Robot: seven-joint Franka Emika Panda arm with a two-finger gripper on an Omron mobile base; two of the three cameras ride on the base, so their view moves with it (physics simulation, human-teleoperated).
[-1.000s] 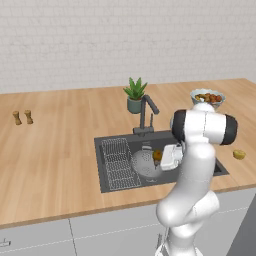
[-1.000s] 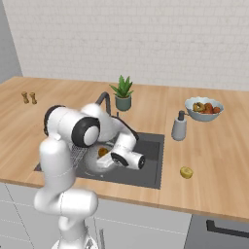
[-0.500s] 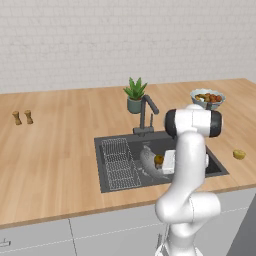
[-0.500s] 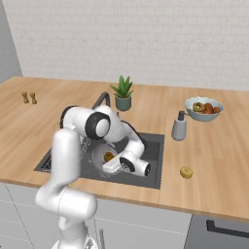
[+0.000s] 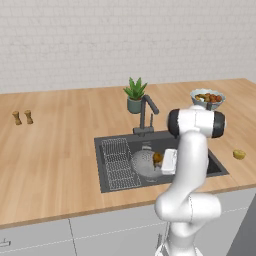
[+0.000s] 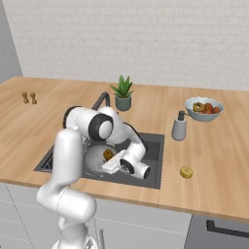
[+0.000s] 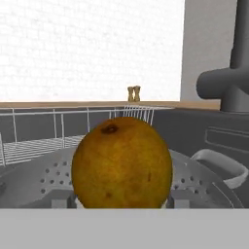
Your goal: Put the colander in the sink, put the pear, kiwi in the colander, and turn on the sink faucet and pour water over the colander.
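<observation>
The grey perforated colander [image 5: 141, 166] [image 6: 93, 159] [image 7: 48, 177] sits in the dark sink [image 5: 202, 150] [image 6: 153, 155], beside the wire rack [image 5: 117, 162]. My gripper [image 5: 162, 160] [image 6: 110, 163] [image 7: 121, 198] reaches low into it, shut on the golden-brown pear [image 5: 157, 158] [image 6: 107, 154] [image 7: 121, 163], one fingertip against each side. The pear hangs just above the colander's floor. On the counter right of the sink lies the yellowish kiwi [image 5: 239, 154] [image 6: 186, 172]. The dark sink faucet [image 5: 145, 114] [image 6: 102, 100] [image 7: 232, 78] stands behind the basin, with no water running.
A pale fruit bowl [image 5: 207, 98] [image 6: 204, 108] stands at the back right, with a soap dispenser [image 6: 179, 127] beside the sink. A potted plant [image 5: 134, 95] [image 6: 123, 92] is behind the faucet. Two small shakers [image 5: 22, 117] [image 6: 28, 97] stand far left.
The arm's upper joints have swung right over the sink. The hand has sunk a little, carrying the pear deeper into the colander.
</observation>
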